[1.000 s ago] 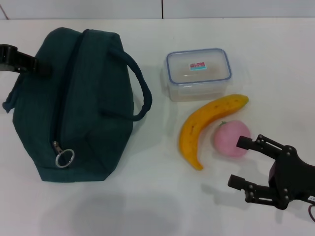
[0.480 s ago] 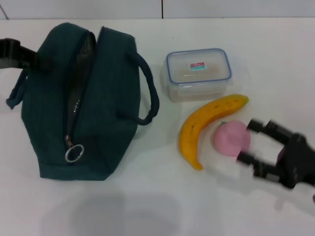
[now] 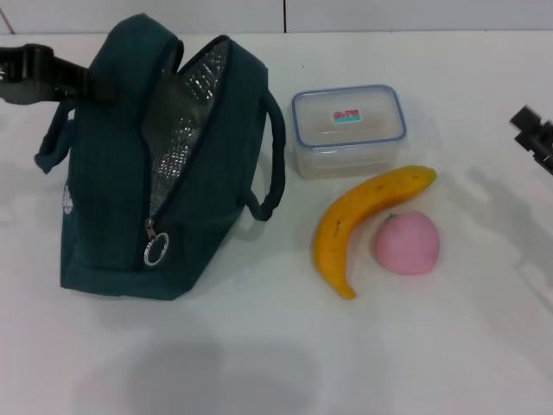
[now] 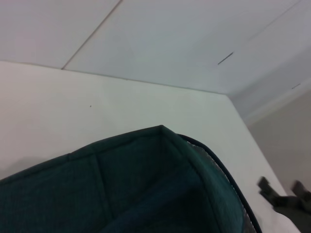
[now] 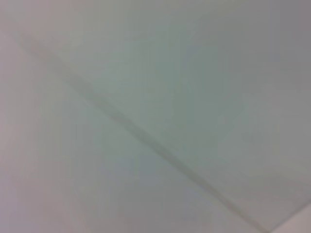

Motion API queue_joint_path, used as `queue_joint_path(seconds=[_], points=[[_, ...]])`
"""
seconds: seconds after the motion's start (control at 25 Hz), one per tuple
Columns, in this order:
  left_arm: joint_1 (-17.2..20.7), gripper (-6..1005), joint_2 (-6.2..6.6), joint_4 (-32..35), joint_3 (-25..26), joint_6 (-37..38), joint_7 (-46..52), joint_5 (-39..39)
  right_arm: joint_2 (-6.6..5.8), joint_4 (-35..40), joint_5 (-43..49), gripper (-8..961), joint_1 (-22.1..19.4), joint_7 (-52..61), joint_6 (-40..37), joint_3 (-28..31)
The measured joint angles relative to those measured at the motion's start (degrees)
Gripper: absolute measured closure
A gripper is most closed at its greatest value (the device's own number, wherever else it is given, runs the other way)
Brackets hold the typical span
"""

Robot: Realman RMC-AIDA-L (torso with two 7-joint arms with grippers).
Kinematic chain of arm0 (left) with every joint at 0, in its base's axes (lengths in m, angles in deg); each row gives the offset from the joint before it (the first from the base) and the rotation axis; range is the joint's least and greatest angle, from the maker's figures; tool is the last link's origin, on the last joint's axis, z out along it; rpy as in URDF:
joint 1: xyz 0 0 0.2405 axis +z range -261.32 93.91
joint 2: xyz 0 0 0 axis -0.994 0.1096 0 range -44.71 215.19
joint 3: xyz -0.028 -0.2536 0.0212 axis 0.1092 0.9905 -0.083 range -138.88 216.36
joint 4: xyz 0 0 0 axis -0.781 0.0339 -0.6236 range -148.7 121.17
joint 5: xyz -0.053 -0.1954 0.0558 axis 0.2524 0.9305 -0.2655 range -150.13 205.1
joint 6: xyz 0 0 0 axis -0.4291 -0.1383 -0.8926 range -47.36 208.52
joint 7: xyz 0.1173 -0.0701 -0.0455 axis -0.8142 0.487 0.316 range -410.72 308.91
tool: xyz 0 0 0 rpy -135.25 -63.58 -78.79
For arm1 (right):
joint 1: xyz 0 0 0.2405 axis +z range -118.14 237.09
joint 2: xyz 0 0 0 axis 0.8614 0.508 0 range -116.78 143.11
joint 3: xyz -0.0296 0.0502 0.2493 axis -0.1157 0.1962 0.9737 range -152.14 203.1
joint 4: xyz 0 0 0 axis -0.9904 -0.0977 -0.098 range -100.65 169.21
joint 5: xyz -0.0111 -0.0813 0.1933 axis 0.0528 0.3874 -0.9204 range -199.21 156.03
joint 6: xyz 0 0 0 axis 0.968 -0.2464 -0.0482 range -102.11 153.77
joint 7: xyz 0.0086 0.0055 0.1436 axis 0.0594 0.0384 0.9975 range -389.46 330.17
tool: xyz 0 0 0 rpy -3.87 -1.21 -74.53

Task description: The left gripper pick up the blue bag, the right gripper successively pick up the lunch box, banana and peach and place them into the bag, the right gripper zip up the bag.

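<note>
Head view: blue bag (image 3: 130,173) held open on the table (image 3: 259,363), nothing packed.
Left gripper (image 3: 52,73) grasps the bag's far top edge, foil lining exposed. Lunch box (image 3: 348,130), banana (image 3: 363,220) and peach (image 3: 406,244) lie beside the bag. Right gripper (image 3: 536,134), beyond them, fingers wide open, should next take the lunch box.

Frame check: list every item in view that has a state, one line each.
blue bag: upright, zipper open, foil lining showing
lunch box: lid on, on the table
banana: lying on the table, not bagged
peach: on the table beside the banana
left tool: at the bag's far left top edge
right tool: at the right edge, away from the food
</note>
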Motion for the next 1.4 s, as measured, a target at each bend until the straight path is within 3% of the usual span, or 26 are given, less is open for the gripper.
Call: queue_joint_path(seconds=[0.16, 0.32, 0.68, 1.0, 1.4], points=[[-0.11, 962, -0.27, 0.00, 0.00, -1.06, 0.00, 0.83, 0.28, -0.02, -1.90, 84, 3.99, 7.99, 10.47, -0.30], [-0.10, 962, -0.32, 0.00, 0.00, -1.99, -0.27, 1.10, 0.52, -1.61, -1.76, 84, 7.88, 10.75, 16.07, -0.62], [-0.07, 962, -0.67, 0.00, 0.00, -2.89, -0.92, 3.52, 0.58, -8.85, -0.88, 84, 18.39, 11.93, 23.11, -0.62], [-0.14, 962, -1.61, 0.07, 0.07, -3.12, -0.86, 4.67, 0.57, -9.65, 1.85, 84, 20.36, 14.86, 26.71, -0.44], [-0.27, 962, -1.68, 0.05, 0.09, -3.39, -0.97, 4.84, 0.58, -10.21, 5.39, 85, 23.73, 15.72, 28.25, -0.09]])
